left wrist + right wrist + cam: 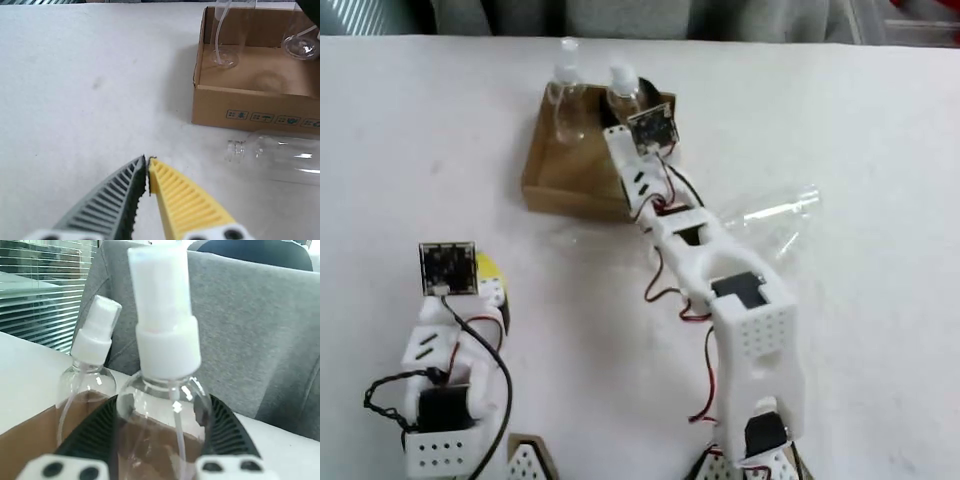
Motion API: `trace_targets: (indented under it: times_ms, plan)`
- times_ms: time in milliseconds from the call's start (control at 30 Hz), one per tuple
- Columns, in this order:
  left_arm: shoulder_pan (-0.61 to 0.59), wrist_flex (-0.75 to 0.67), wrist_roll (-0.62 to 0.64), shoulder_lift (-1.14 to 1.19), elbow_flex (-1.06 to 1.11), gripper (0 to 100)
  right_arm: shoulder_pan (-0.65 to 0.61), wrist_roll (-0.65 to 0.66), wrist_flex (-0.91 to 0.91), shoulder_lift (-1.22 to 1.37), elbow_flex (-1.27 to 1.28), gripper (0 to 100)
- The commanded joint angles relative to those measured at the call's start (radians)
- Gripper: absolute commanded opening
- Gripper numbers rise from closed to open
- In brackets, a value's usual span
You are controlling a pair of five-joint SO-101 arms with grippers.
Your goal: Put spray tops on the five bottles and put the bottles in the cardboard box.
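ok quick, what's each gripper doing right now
Left gripper: closed, holding nothing.
Right gripper: closed on a bottle with a spray top, at the cardboard box.

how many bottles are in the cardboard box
2. The corner bottle stands in the cardboard box's far left corner; the gripped bottle is upright beside it, between the right gripper's jaws. That arm hides part of the box, so more may be there.

Bright, even light washes the white table (840,120) pale, the cardboard box (240,107) throws a soft shadow beside its wall, and glare glints on the lying bottle (285,155).
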Motion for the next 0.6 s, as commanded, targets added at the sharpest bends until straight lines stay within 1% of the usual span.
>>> trace_targets:
  times_ms: [0,233,500,567]
  plan:
    - [0.016,0.006,-0.006,-0.013,-0.002,3,0.018,0.003,0.004,0.036,-0.126,3.7]
    - [0.016,0.006,-0.006,-0.013,-0.002,3,0.036,0.003,0.004,0.116,-0.210,3.7]
    - [0.016,0.006,-0.006,-0.013,-0.002,3,0.050,0.003,0.008,0.125,-0.216,3.7]
    - [0.016,0.006,-0.006,-0.013,-0.002,3,0.050,0.003,0.042,0.125,-0.218,3.7]
